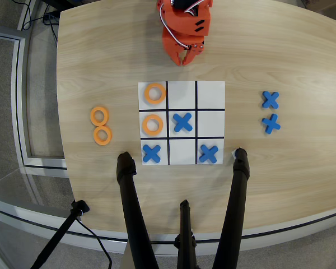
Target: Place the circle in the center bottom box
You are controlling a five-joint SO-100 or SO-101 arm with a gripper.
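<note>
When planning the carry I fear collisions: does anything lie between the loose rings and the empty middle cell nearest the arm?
Yes. The ring in the corner cell beside the center top box lies on that line. That corner cell also separates gripper and loose rings.

Three blue X pieces (182, 122) on grid sheet (210, 92); two more (270, 100) on wooden table (101, 56).

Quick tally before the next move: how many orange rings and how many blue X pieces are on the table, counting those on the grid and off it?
Orange rings: 4, two on the grid, two left of it in the overhead view
Blue X pieces: 5, three on the grid, two to its right
Total: 9
</note>
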